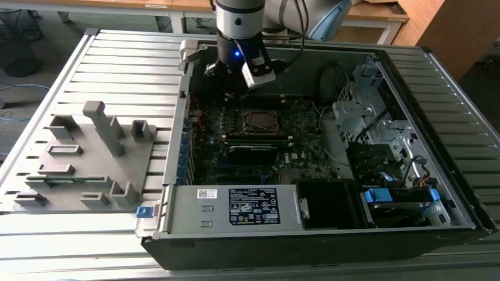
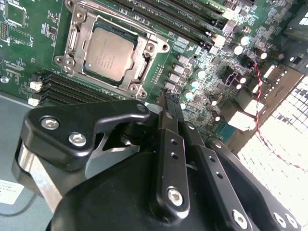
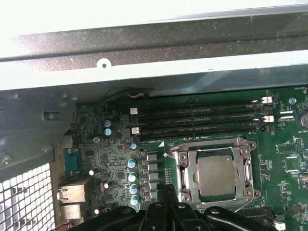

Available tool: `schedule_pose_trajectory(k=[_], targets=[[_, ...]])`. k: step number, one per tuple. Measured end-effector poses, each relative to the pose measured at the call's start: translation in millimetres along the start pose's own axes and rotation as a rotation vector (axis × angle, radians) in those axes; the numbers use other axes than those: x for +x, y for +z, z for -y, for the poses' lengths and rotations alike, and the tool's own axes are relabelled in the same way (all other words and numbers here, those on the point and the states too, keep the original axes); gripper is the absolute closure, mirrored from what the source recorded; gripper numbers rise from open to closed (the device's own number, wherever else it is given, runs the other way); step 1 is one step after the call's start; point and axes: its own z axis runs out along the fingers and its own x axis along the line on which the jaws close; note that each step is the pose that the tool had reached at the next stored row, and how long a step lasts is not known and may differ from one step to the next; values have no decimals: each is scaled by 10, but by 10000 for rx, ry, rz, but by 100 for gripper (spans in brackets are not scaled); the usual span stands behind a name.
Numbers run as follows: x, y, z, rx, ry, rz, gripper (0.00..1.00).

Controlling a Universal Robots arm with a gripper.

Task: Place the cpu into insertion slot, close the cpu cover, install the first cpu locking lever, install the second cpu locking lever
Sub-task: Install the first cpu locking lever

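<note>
Overhead, arm (image 1: pixel 238 23) upright, jaws together, cpu (image 2: pixel 108 53) in insertion slot (image 2: pixel 72 48).

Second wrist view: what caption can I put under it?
The gripper hovers near the cpu, which sits framed by the cpu cover.

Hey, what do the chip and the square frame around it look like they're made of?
The chip: a dull grey metal top, matte finish, with faint print. The frame: bare silvery sheet metal, probably steel, judging by the bright glints along its edges.
</note>
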Motion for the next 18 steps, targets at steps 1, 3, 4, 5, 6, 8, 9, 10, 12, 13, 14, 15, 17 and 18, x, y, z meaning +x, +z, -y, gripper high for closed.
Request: schedule_pose_trajectory(k=[1,3,4,5,6,8,9,10,12,13,14,15,17,18], targets=[[0,-1,0,2,0,-1,89],[0,-1,0,3,0,-2,89],[0,-1,0,6,-1,-21,89],[0,0,0,14,0,-90,89],[0,0,0,20,3,-138,89],[1,0,1,24,4,-175,89],[1,0,1,25,5,-181,89],[0,1,0,24,5,-186,89],[0,2,1,-37,3,-196,89],[-1,2,2,-141,3,-207,89],[0,1,3,-288,6,-224,89],[0,1,4,-420,7,-238,89],[0,1,6,-625,9,-260,89],[1,1,7,-670,9,-266,89]])
